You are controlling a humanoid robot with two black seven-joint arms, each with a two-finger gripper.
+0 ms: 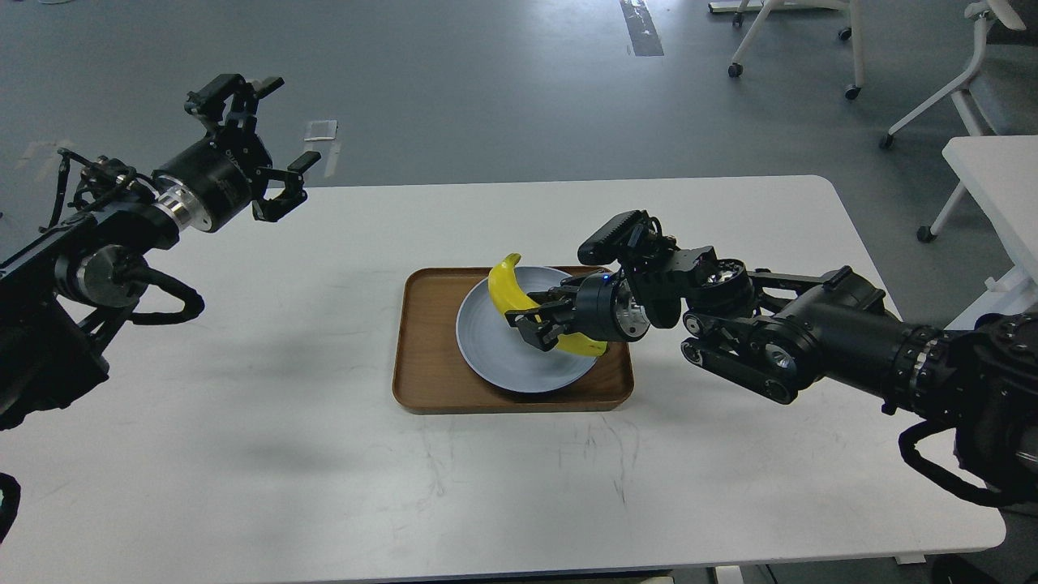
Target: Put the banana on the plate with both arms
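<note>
The right hand (531,323) grips the banana (511,292) at mid-length, low over the plate (503,357) on the wooden tray (422,357), apparently touching down so a release leaves it resting there, while the left hand (259,138) hovers spread and empty beyond the bench (243,405).

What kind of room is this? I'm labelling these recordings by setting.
Probably an office or lab workspace: a plain white table on a grey floor, with wheeled chairs and a second white desk behind it.
</note>
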